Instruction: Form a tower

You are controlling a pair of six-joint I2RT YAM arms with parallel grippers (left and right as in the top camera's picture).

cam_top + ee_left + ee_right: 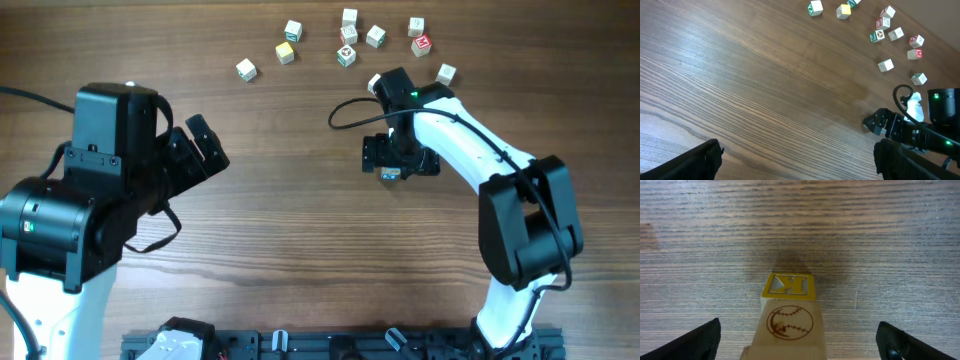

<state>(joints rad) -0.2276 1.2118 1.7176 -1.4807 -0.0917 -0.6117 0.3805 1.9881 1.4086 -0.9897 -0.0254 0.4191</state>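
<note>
Your right gripper (798, 332) stands released, its fingers (695, 342) spread wide on either side of the tower (788, 312) and clear of it (the top cube shows a baseball drawing, the one beneath it a yellow-framed letter face). The tower stands upright on the wooden table (290, 200), right of centre under that wrist, and the loose cubes (376, 37) lie scattered well apart from it near the far edge. Your left gripper (797, 155) is spread open too, hovering over the wood on the left side.

Bright, even light; soft sheen on tabletop (715, 55)
</note>
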